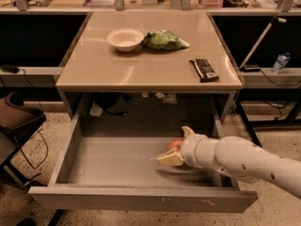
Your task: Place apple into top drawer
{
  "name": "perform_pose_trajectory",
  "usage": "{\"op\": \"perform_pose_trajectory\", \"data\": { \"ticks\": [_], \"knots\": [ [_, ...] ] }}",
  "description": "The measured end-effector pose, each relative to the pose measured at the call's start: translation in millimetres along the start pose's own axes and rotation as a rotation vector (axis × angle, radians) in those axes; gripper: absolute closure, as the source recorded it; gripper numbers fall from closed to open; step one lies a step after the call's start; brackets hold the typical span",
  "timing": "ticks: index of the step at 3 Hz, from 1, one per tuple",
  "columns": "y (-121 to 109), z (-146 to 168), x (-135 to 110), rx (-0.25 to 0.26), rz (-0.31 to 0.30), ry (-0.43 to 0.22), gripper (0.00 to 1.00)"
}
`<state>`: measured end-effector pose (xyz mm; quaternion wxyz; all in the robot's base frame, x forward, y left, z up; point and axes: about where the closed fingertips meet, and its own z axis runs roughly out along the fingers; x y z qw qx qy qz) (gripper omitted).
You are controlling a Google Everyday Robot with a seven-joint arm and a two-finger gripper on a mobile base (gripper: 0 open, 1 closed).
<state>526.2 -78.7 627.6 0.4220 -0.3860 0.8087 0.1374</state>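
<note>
Camera view showed the apple [174, 144] inside the open top drawer [117, 163], towards its right side and about midway between the front panel and the back. Only a small patch of its red-orange skin was visible. The rest was covered by the gripper [173, 145], which was open around the fruit, with one tan finger [187, 131] above and behind it and the other [169, 159] below and in front. Whether the apple touched the drawer floor or hung just above it could not be made out, since that spot was smeared. The white arm [244, 160] reached in from the lower right, crossing over the drawer's right front corner.

The drawer was pulled far out from under the tan table [141, 69], its grey floor bare to the left of the gripper and its scuffed front panel nearest the camera.

On the tabletop, a white bowl [125, 38] sat near the back left, with a green leafy bag [164, 40] just beside it on the right, close enough that they seemed to touch. A flat black bar-shaped object [203, 70] lay well apart from them, near the right edge.

A dark padded seat [16, 117] stood on the floor to the left of the drawer, and a small bottle [281, 62] rested on the ledge at far right.
</note>
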Motion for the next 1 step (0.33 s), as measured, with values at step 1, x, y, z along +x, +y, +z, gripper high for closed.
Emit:
{"op": "perform_pose_trajectory", "data": {
  "ticks": [1],
  "knots": [
    [0.0,0.0,0.0,0.000,0.000,0.000,0.00]
  ]
}}
